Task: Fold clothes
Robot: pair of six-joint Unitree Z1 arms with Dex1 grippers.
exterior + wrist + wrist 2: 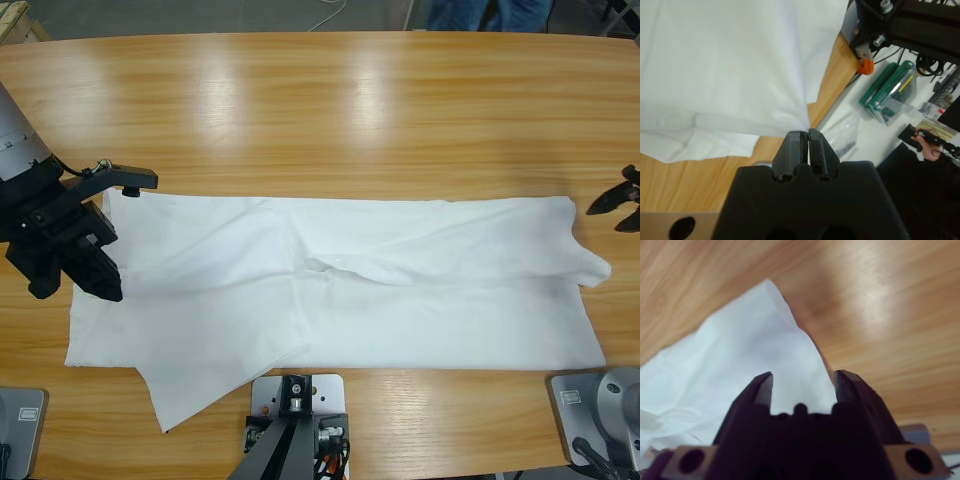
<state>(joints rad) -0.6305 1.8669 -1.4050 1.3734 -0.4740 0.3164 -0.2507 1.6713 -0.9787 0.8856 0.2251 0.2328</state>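
The white T-shirt point(340, 285) lies spread long across the wooden worktop point(330, 100), already folded into a wide band, with a loose flap trailing off its near corner.

Over to the left end effector point(808, 142): in its wrist view the two black jaws are pressed together, and the shirt's cloth runs right down to a point between their tips. That reads as a pinch on the fabric's edge, jaws clamped on the T-shirt, the cloth drawn taut into a crease just ahead of the tips. In the high view this same end effector point(100, 235) sits over the shirt's end, black body well above the table. A grip at a corner like this makes sense for folding: hold the edge and the whole panel follows when the arm lifts and carries it over.

Now the right end effector point(802, 385): jaws parted, nothing between them. A pointed corner of the shirt lies directly ahead of the gap, on the bare worktop, near but not yet taken. In the high view only its black jaw tips point(618, 203) show, beside the shirt's far end and apart from it. My read is that it is lining up on that corner so both ends can be lifted together.

Beyond the left jaws, past the worktop's edge, there is rig hardware and a green packet point(890, 92). A person in blue trousers point(488, 12) stands at the far side.
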